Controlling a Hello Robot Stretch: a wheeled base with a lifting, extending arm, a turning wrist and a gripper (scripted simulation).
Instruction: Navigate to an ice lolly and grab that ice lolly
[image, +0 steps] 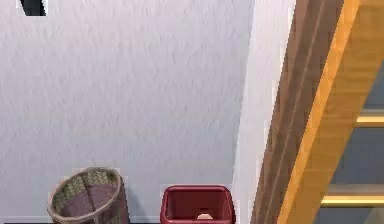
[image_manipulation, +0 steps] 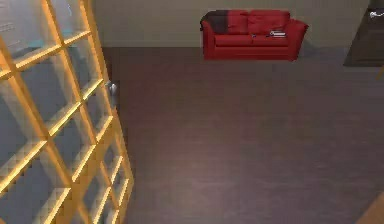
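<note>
Listing what we find, each entry with its hazard.

1. White wall, across most of the forward view and seemingly close ahead. Hazard: driving straight forward would, we judge, run the base into it.
2. Wicker basket, lower left of the forward view, and red bin, lower middle, near each other at the wall's foot. Hazard: a careless turn could knock either over.
3. Small pale lump inside the bin, at the bottom edge. We cannot tell what it is. Hazard: taking it for the ice lolly on so little could mean a wrong grab.
4. Glazed door with orange wooden bars, left of the arm side view, with its handle at middle left. Hazard: it looks close, so a swing of the base or a reach could strike the panes.
5. Red sofa, upper middle of the arm side view, well apart across the dark floor.
6. Ice lolly: place, we cannot tell. Hazard: a search that commits too early.
7. Gripper: state, we cannot tell.
</note>
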